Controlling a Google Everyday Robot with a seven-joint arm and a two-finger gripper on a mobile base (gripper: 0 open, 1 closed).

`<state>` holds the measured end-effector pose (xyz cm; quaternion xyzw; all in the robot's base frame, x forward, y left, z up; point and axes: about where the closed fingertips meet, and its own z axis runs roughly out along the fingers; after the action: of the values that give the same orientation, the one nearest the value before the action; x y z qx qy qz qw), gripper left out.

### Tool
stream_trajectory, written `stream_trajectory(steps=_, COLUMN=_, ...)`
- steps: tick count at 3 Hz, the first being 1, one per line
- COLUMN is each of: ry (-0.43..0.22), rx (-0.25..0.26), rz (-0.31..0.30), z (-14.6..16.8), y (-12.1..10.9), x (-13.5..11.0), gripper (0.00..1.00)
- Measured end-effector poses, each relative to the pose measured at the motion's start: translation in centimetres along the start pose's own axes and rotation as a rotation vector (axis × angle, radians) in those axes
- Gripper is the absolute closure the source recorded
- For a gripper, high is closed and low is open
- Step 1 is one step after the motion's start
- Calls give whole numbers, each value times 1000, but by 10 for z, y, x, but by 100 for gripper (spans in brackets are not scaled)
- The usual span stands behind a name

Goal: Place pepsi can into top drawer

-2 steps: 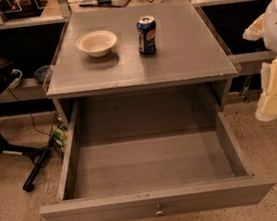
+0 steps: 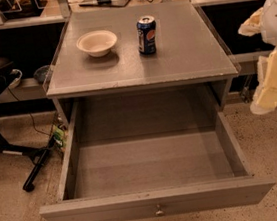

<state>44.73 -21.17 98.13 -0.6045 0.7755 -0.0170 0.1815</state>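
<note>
While my gripper (image 2: 269,89) hangs at the 3 o'clock edge of the view, beside the cabinet and clear of it, its position has shifted slightly since the earlier frame. Its fingers are apart.

The pepsi can (image 2: 147,35) stands upright on the cabinet top (image 2: 186,51), toward 12 o'clock, unmoved. A cream bowl (image 2: 97,43) sits at the can's 9 o'clock, near but not touching, also unmoved. The top drawer (image 2: 157,204) remains pulled out toward 6 o'clock, with its knob at the front centre.
</note>
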Motion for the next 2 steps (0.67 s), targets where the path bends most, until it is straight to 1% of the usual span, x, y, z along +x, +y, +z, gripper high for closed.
stream_trajectory(steps=1, ry=-122, rx=-73, rz=-27, z=5, y=-11, x=-8, gripper=0)
stream_trajectory(steps=2, ry=-285, rx=-133, rz=-39, z=14, y=-24, x=-20, gripper=0)
